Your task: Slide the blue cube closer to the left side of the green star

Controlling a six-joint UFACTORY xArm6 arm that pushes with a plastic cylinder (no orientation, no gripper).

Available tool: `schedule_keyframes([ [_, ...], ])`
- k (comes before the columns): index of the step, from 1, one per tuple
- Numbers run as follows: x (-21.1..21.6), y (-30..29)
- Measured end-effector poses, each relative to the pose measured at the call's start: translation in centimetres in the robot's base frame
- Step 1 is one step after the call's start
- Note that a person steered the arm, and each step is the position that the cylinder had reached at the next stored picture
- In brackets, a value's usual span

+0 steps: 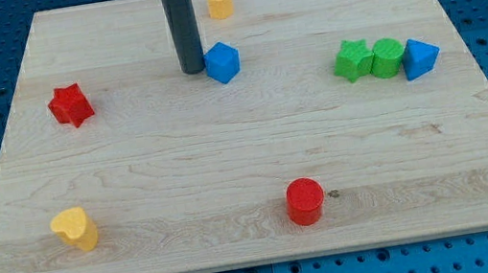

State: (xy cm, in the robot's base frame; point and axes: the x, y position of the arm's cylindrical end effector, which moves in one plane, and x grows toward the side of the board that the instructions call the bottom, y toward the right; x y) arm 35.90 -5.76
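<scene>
The blue cube [222, 62] sits on the wooden board [228, 158] above the middle, toward the view's top. My tip [192, 70] stands right against the cube's left side. The green star [352, 58] lies well to the view's right of the cube, in a row with a green cylinder [386, 57] and a blue triangular block [420, 58], which touch one another.
A yellow hexagonal block [219, 1] sits near the top edge, above the blue cube. A red star [71, 105] lies at the left. A yellow heart [77, 228] is at the bottom left and a red cylinder [305, 201] at the bottom middle.
</scene>
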Motion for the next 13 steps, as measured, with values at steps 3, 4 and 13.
schedule_keyframes([
  [3,0.0,1.2],
  [4,0.1,2.0],
  [13,6.2,11.2],
])
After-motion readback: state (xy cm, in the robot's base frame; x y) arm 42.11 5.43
